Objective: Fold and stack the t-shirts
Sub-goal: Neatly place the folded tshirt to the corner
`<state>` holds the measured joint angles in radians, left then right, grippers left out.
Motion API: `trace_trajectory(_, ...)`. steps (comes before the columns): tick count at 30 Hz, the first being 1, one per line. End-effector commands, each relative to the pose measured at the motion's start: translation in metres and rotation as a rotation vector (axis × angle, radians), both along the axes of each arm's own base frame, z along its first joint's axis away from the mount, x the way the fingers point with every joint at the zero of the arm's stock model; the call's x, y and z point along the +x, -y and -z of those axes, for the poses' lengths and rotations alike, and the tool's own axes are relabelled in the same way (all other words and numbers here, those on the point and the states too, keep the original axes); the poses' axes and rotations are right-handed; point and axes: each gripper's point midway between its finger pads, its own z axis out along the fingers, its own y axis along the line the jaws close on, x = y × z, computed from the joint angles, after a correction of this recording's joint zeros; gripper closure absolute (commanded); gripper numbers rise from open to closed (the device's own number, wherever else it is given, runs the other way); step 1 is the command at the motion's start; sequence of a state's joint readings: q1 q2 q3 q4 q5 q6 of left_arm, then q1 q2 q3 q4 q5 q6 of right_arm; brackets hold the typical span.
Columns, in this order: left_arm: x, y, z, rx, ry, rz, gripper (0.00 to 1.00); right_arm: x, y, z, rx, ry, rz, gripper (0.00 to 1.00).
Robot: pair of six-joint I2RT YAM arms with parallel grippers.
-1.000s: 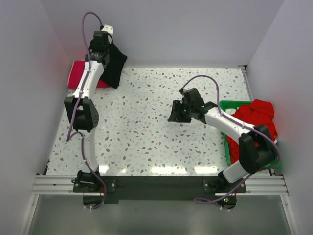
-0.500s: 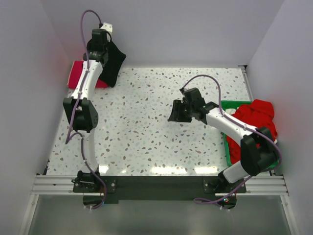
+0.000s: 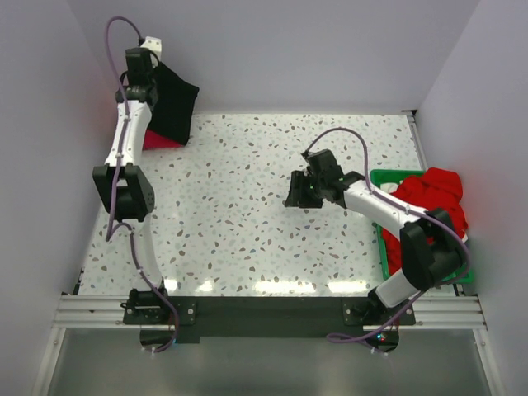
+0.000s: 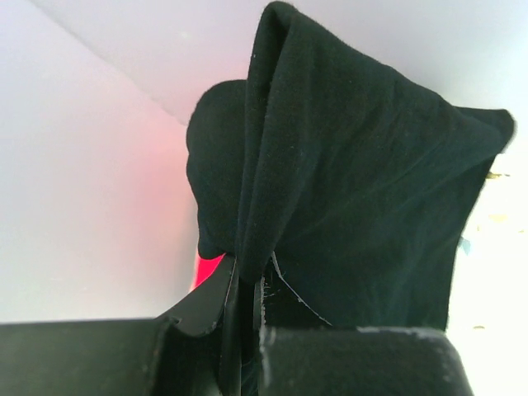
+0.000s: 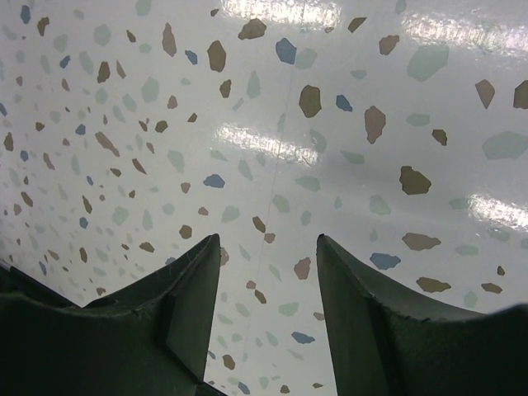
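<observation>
My left gripper (image 3: 148,70) is shut on a folded black t-shirt (image 3: 172,103) and holds it in the air at the far left corner. In the left wrist view the black t-shirt (image 4: 355,190) hangs pinched between the fingers, my left gripper (image 4: 247,272) closed on its fold. Under it lies a magenta-pink t-shirt (image 3: 157,139), mostly hidden, also a sliver in the left wrist view (image 4: 208,269). My right gripper (image 3: 299,191) is open and empty over the middle of the table, seen open in the right wrist view (image 5: 268,247). A bright red t-shirt (image 3: 429,198) lies heaped in the green tray (image 3: 384,177).
The green tray stands at the table's right edge beside the right arm. White walls close in on the left, far and right sides. The speckled tabletop (image 3: 239,223) lies between the arms.
My left gripper has swung left and farther back with the black t-shirt, now hanging over the magenta-pink one. The right arm has barely moved.
</observation>
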<state>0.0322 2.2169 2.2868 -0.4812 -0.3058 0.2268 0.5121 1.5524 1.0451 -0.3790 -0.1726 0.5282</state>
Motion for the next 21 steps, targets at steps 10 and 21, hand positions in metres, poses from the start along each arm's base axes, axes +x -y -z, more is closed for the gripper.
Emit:
trace_trajectory(10, 0.018, -0.093, -0.009, -0.09, 0.235, -0.228, 0.43, 0.003, 0.0, 0.003, -0.025, 0.019, -0.029, 0.45)
trace_trajectory(21, -0.018, -0.045, -0.052, -0.32, 0.346, -0.156, 0.0, 0.007, 0.005, -0.024, -0.018, 0.097, -0.008, 0.44)
